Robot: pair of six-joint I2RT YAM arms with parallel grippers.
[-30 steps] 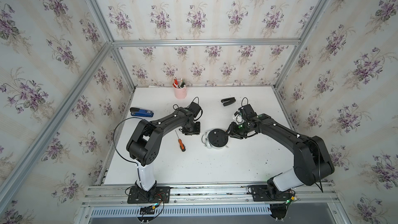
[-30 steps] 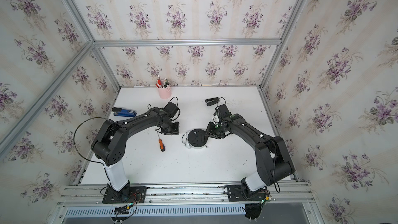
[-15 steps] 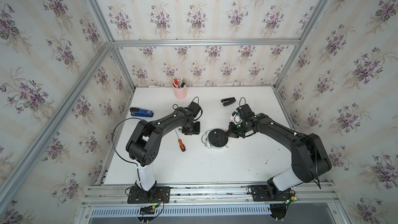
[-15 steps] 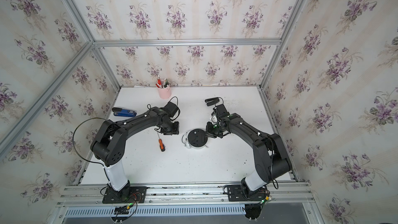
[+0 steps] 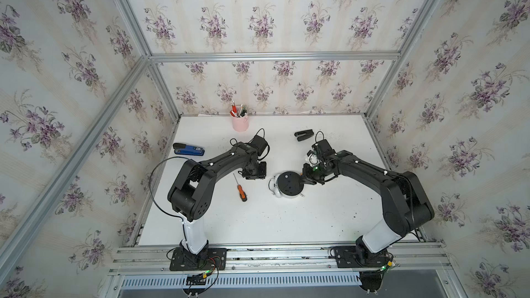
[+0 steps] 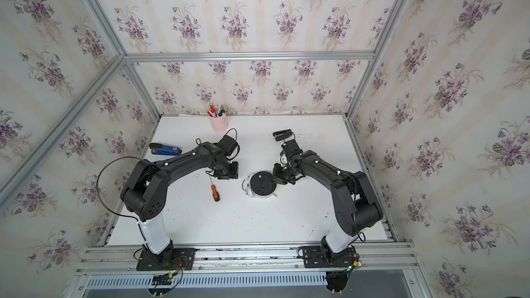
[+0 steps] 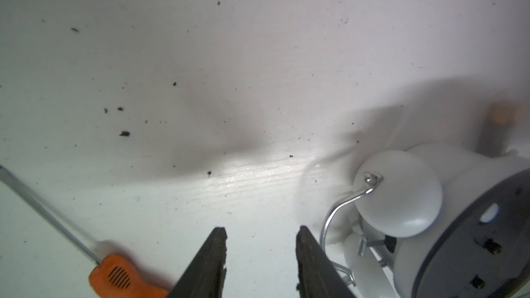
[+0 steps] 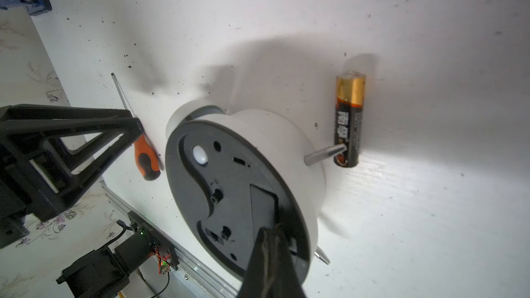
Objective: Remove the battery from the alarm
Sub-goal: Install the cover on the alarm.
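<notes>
The alarm (image 5: 287, 184) (image 6: 261, 184) lies face down on the white table, its black round back up. The battery (image 8: 348, 121), black with a gold end, lies on the table outside the alarm (image 8: 243, 184), just past a metal foot. It shows as a blur in the left wrist view (image 7: 499, 127). My right gripper (image 8: 272, 233) (image 5: 305, 177) is shut, holds nothing, and its tips rest at the rim of the alarm's back beside a rectangular panel (image 8: 263, 204). My left gripper (image 7: 261, 232) (image 5: 255, 172) hangs open over bare table, next to the alarm's bell (image 7: 398, 193).
An orange-handled screwdriver (image 5: 240, 189) (image 7: 123, 279) lies left of the alarm, near the left gripper. A blue stapler (image 5: 188, 149) sits at the left edge, a pink pen cup (image 5: 239, 121) at the back, and a black clip (image 5: 304, 135) behind the right arm. Wallpapered walls enclose three sides.
The right arm has shifted slightly leftward at the alarm's edge. The left arm and the alarm have stayed put.
</notes>
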